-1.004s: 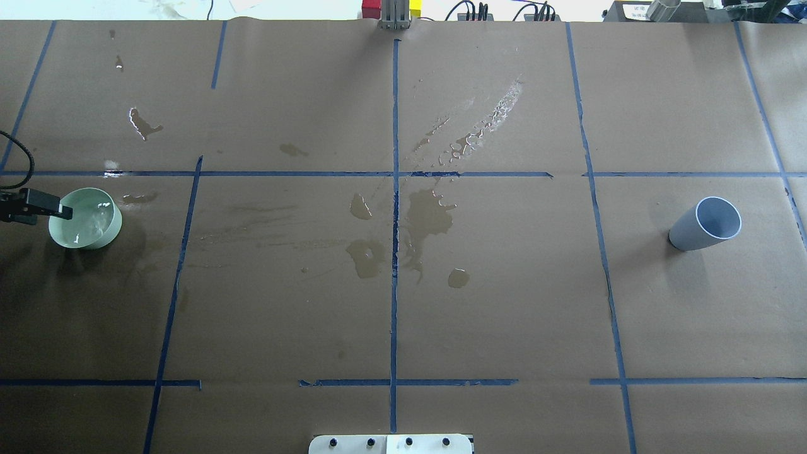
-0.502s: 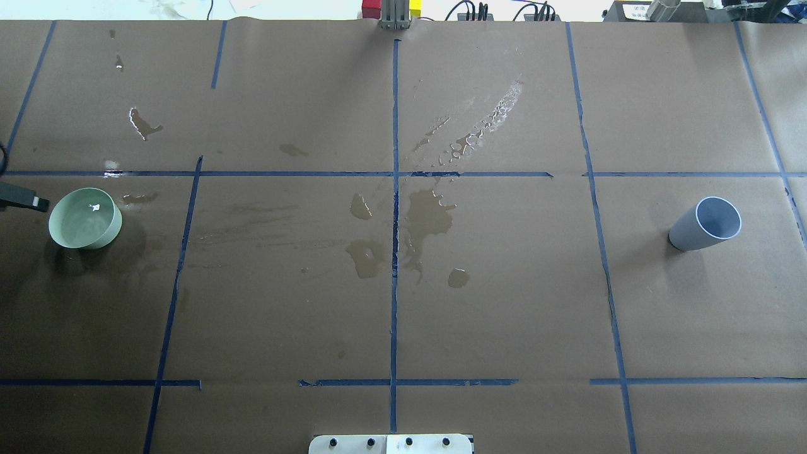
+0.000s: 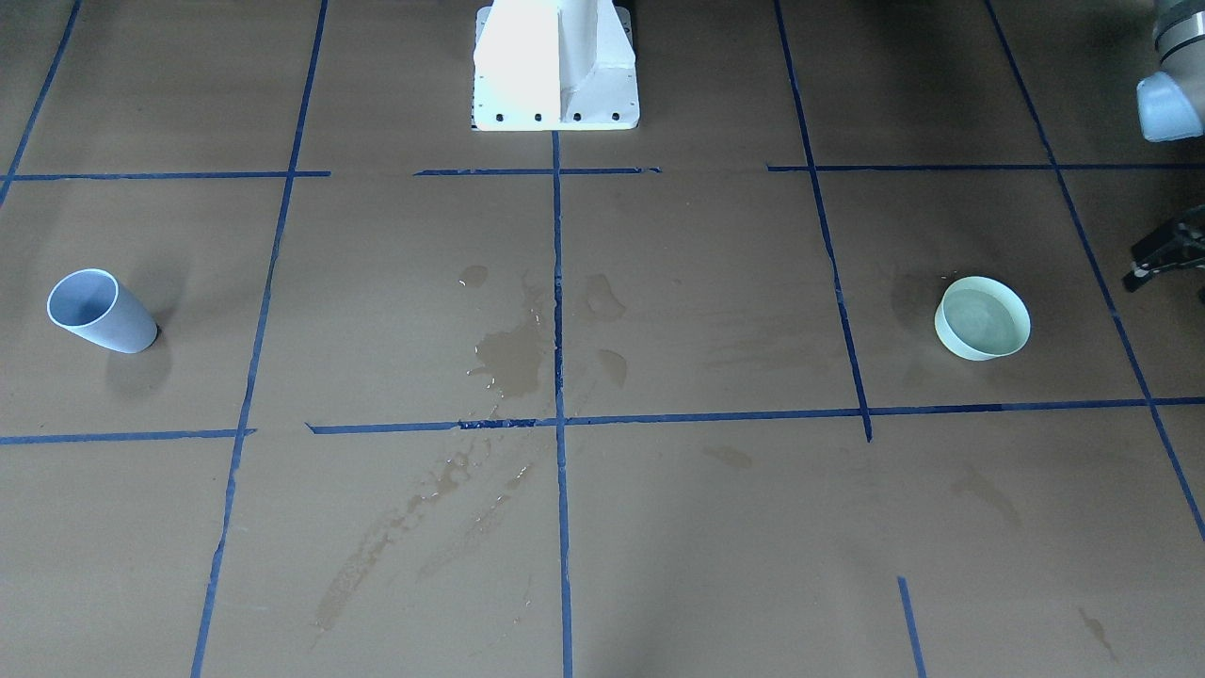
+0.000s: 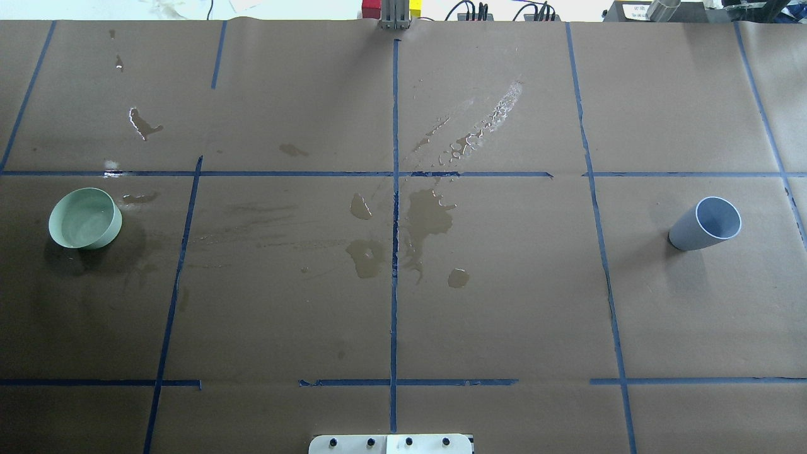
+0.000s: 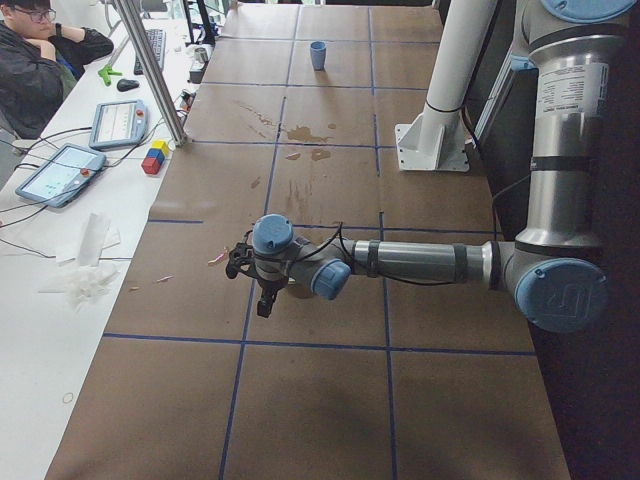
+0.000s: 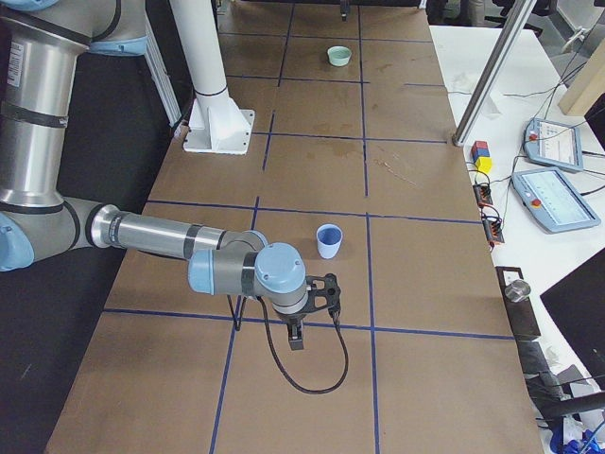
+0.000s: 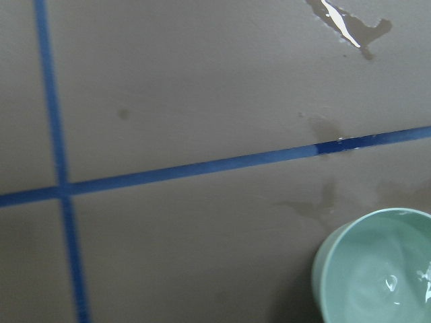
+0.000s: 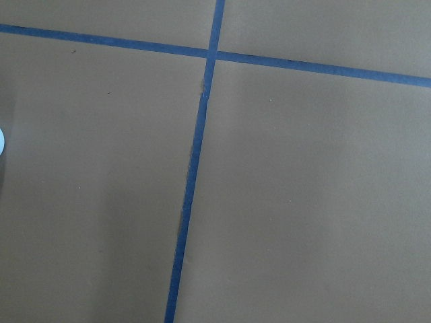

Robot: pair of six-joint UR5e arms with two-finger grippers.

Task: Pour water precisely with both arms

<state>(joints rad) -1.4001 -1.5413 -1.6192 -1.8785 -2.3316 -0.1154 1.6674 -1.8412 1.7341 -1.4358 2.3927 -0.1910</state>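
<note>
Water: small clear amount, in pale green bowl.

Front-facing view. Bowl upright, mouth up, near the left end of the bench. Grey-blue cup upright near the opposite, right end, well apart. One vessel on each arm's side, likely for a one-vessel-per-arm pick-up. Left gripper cut by the frame, beside the bowl but apart from it, holding nothing; fingers spread or together: cannot tell. Dark wet stains about the bench's middle, in front of white pedestal.

Overhead view. Same layout, both vessels free-standing, no gripper in frame.

Left-end view. Left arm stretched low and level over the bench's left end, bowl hidden behind the wrist. Cup small at the far end.

Right-end view. Right arm likewise low. Right gripper pointing down near the cup, on its bench-end side, not touching; finger state: cannot tell.

Left wrist view. Bowl's rim in the lower right corner, water glossy with small highlights. Camera off to the bowl's side, so no grasp in place.

Right wrist view. Bare paper and crossing blue tape only.

Judgement: neither vessel gripped; pour either finished or not begun, cannot tell which.
</note>
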